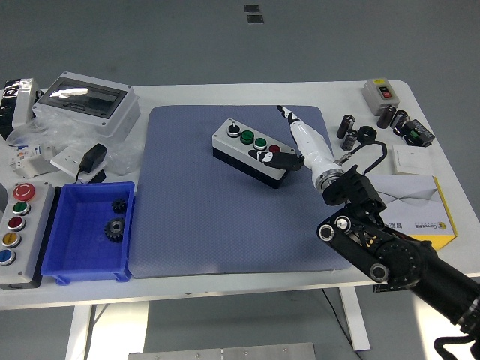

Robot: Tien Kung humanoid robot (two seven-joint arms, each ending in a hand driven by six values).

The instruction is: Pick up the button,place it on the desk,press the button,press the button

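The button box (247, 148) lies at an angle on the blue mat (225, 225). It has a grey top on a black base, with a black knob, two green buttons and a red button (274, 149) in a row. My right hand (283, 159) comes in from the lower right on a black arm with a white shell. It rests against the box's right end, and a dark part of it lies over the top next to the red button. It is open and is not holding the box. My left arm is out of view.
A blue bin (88, 259) holding two black gears stands at the left. Beside it is a grey panel of coloured buttons (16, 232). A clear-lidded enclosure (88, 101) stands at the back left. Black cylinders (349, 127), a small switch box (379, 91) and a yellow-white carton (412, 210) are at the right.
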